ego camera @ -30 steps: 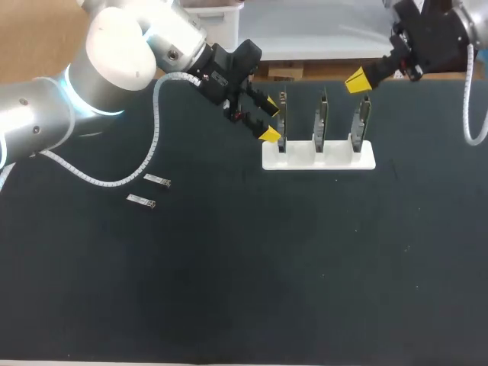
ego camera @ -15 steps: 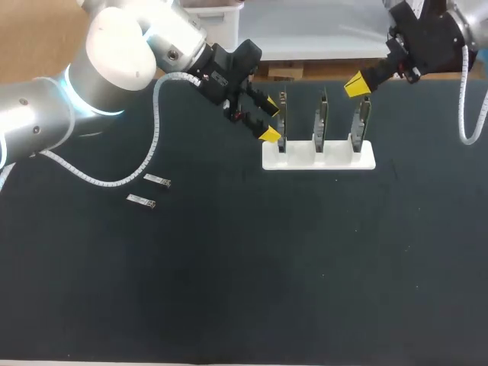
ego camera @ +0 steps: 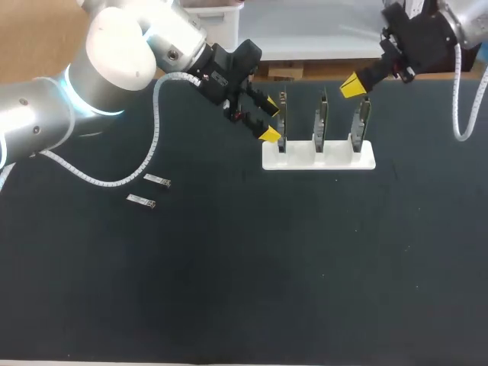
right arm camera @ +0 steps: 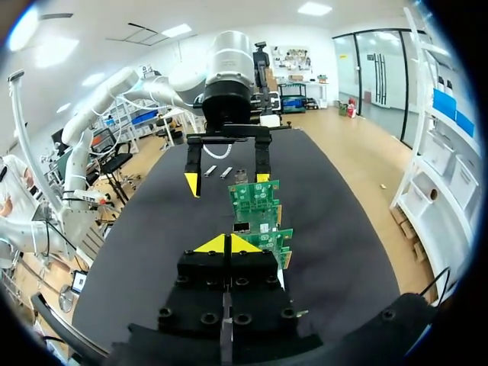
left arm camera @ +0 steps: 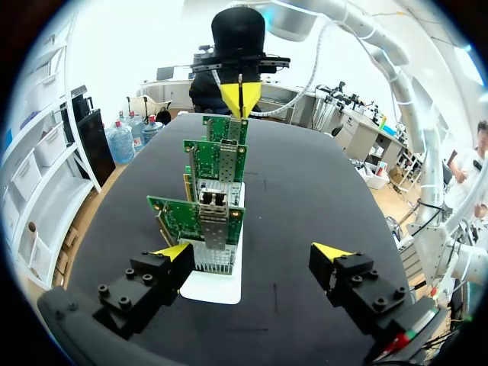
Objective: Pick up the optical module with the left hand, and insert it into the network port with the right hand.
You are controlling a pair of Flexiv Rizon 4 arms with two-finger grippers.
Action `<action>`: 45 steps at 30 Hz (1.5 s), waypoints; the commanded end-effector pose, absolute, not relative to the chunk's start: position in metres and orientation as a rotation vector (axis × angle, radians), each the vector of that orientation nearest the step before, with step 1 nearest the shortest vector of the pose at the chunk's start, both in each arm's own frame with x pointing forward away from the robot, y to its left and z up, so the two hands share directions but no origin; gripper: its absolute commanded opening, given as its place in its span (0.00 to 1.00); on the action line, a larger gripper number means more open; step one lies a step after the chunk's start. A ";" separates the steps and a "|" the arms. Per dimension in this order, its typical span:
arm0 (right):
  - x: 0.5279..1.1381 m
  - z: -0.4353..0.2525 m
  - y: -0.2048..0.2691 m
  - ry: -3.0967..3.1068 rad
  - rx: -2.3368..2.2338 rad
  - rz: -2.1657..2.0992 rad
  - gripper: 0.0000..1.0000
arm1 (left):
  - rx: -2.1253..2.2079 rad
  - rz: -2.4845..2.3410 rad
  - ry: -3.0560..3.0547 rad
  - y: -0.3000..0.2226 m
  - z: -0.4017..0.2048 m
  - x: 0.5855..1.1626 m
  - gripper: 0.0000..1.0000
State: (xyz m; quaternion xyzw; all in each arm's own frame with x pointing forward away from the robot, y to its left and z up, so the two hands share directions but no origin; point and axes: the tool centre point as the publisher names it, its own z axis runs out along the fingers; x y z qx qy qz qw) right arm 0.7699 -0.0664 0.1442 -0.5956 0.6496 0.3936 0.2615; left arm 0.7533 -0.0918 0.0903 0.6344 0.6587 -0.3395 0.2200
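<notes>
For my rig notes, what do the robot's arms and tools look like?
The left arm is silver-white with rounded joints and a glowing blue ring. The left tool and right tool are black with yellow wedge tips. White ribbed cables trail from both wrists.

The dark matte worktop (ego camera: 229,290) carries a white rectangular plastic stand (ego camera: 319,158) near its far edge, right of the middle, with three green circuit boards (ego camera: 322,126) upright in a row in it. Well apart to the left lie two small silver oblong modules, the farther module (ego camera: 157,180) just beside the nearer module (ego camera: 142,200), not touching.
</notes>
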 end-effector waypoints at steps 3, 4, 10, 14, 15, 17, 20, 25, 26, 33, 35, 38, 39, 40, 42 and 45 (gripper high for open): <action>0.776 0.143 -0.065 1.755 -1.621 1.070 0.00 | 1.757 -0.938 1.827 -0.093 0.091 0.754 1.00; 0.777 0.142 -0.065 1.755 -1.620 1.070 0.00 | 1.757 -0.938 1.827 -0.093 0.091 0.754 1.00; 0.779 0.142 -0.063 1.757 -1.616 1.072 0.00 | 1.757 -0.938 1.827 -0.093 0.091 0.754 1.00; 0.780 0.142 -0.063 1.755 -1.616 1.072 0.00 | 1.757 -0.938 1.827 -0.093 0.091 0.754 1.00; 0.780 0.142 -0.063 1.755 -1.615 1.073 0.00 | 1.757 -0.938 1.827 -0.093 0.091 0.754 1.00; 0.780 0.142 -0.062 1.755 -1.614 1.073 0.00 | 1.757 -0.938 1.827 -0.093 0.091 0.754 1.00; 0.780 0.141 -0.062 1.757 -1.611 1.066 0.00 | 1.757 -0.938 1.827 -0.093 0.091 0.754 1.00; 0.779 0.141 -0.063 1.758 -1.603 1.057 0.00 | 1.757 -0.938 1.827 -0.093 0.091 0.754 1.00; 0.779 0.141 -0.063 1.758 -1.600 1.054 0.00 | 1.757 -0.938 1.827 -0.093 0.091 0.754 1.00; 0.776 0.143 -0.064 1.751 -1.588 1.053 0.00 | 1.757 -0.938 1.827 -0.093 0.091 0.754 1.00; 0.776 0.143 -0.064 1.751 -1.587 1.054 0.00 | 1.757 -0.938 1.827 -0.093 0.091 0.754 1.00; 0.775 0.143 -0.063 1.756 -1.584 1.050 0.00 | 1.757 -0.938 1.827 -0.093 0.091 0.754 1.00; 0.775 0.143 -0.063 1.756 -1.583 1.049 0.00 | 1.757 -0.938 1.827 -0.093 0.091 0.754 1.00; 0.775 0.142 -0.063 1.757 -1.582 1.049 0.00 | 1.757 -0.938 1.827 -0.093 0.091 0.754 1.00; 0.775 0.142 -0.063 1.757 -1.582 1.049 0.00 | 1.757 -0.938 1.827 -0.093 0.091 0.754 1.00; 0.774 0.142 -0.063 1.758 -1.581 1.048 0.00 | 1.757 -0.938 1.827 -0.093 0.091 0.754 1.00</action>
